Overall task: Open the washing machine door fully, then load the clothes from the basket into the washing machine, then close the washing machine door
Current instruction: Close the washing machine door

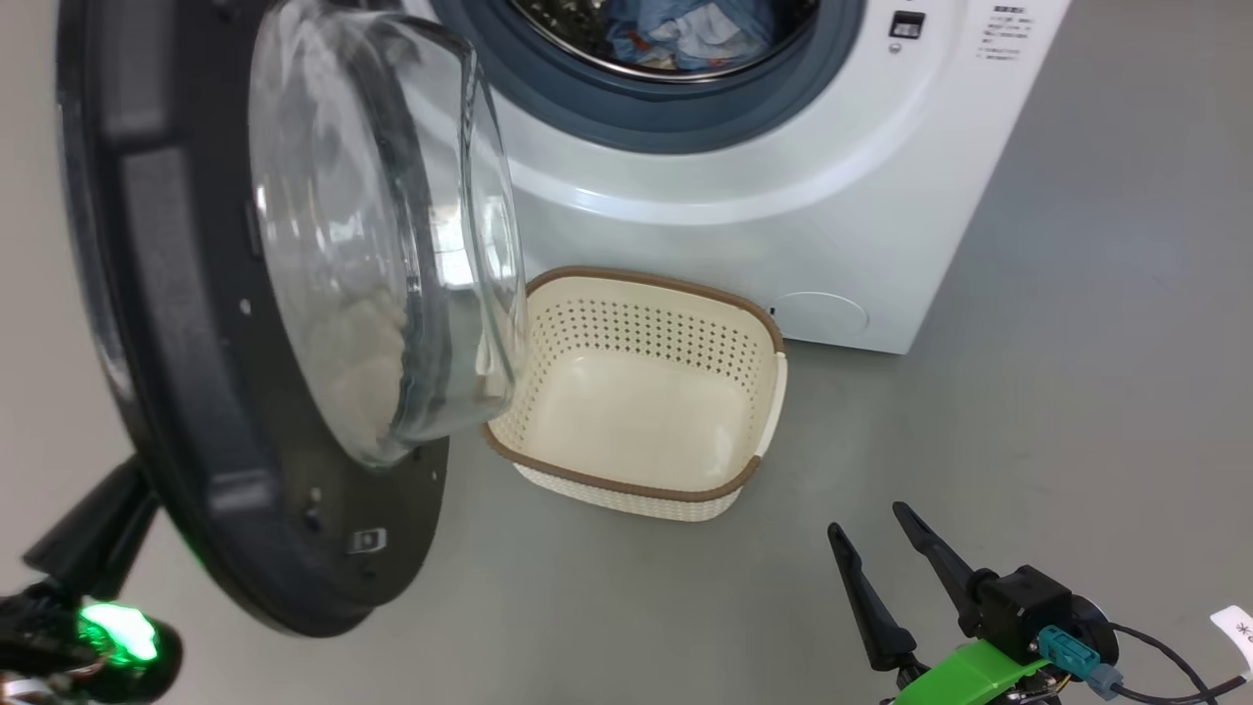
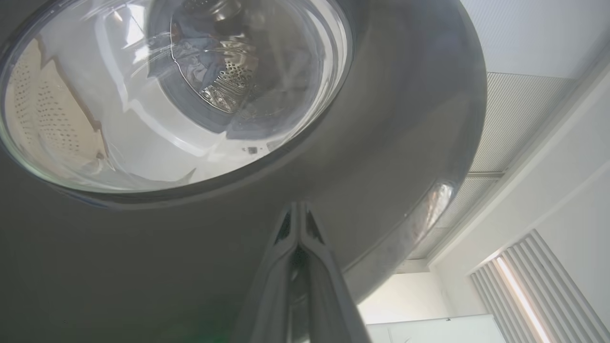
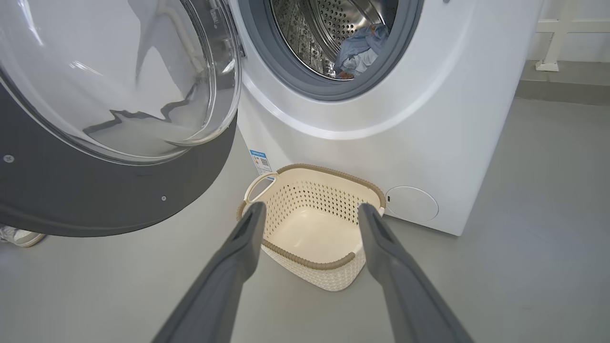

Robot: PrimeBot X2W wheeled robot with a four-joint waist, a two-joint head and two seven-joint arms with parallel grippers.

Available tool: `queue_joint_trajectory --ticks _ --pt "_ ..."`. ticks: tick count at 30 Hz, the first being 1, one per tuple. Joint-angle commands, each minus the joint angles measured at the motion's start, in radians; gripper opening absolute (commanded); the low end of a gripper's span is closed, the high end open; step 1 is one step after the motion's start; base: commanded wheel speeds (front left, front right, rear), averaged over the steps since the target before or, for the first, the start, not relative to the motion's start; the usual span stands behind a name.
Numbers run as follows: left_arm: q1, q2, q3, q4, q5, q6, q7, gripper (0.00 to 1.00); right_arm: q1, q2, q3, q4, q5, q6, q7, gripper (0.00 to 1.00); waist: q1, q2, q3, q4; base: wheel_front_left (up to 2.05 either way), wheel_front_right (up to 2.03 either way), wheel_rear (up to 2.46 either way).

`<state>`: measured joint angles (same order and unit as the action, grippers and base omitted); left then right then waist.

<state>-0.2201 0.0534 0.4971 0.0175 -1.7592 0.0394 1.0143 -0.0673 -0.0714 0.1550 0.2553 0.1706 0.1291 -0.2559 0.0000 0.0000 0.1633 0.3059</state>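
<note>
Washing machine (image 1: 744, 225), white front-loader, stands well ahead of the right jaws and up from them, its drum mouth uncovered. The door (image 1: 166, 294) is swung out wide toward the left side, dark grey inner face and bulging glass bowl turned to the head camera. It stands between the left jaws and the machine. The left gripper (image 2: 298, 209) is clenched, both fingers pressed flat together with nothing between them. Its tips sit at the door's glossy outer rim just below the window; cannot tell if they touch. The basket (image 1: 636, 328) sits on the grey floor (image 1: 1077, 411) straight ahead of the right jaws, close against the machine's front and just beside the door's lower edge. Its bare cream bottom is showing. In the right wrist view it is framed between the two fingers, apart from both. The right gripper (image 1: 869, 521) is released, jaws spread wide, gripping nothing, hanging above the floor short of the basket. The clothes (image 3: 360, 47), a blue and pale bundle, lie inside the steel drum, far beyond the right jaws. A small blue label (image 3: 259, 162) is on the machine's side, near the basket's handle.
</note>
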Motion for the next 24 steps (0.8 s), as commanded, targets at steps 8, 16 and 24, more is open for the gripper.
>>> queue_joint_trajectory --ticks 8,16,24 --pt "0.044 -0.001 -0.085 -0.105 -0.040 -0.052 -0.018 0.00 -0.025 0.011 0.020 -0.028 0.007 0.002 -0.006 1.00 0.0000 0.0000 0.011 -0.069 0.00 0.00 0.00" --pt "0.052 -0.003 -0.240 -0.100 -0.100 -0.112 -0.152 0.00 -0.032 0.017 0.011 -0.038 0.006 0.002 -0.006 1.00 0.0000 0.0000 0.037 -0.155 0.00 0.00 0.00" --pt "-0.022 -0.003 -0.337 -0.045 -0.121 -0.160 -0.279 0.00 -0.044 0.019 0.009 -0.050 0.006 0.002 -0.006 1.00 0.0000 0.0000 0.065 -0.241 0.00 0.00 0.00"
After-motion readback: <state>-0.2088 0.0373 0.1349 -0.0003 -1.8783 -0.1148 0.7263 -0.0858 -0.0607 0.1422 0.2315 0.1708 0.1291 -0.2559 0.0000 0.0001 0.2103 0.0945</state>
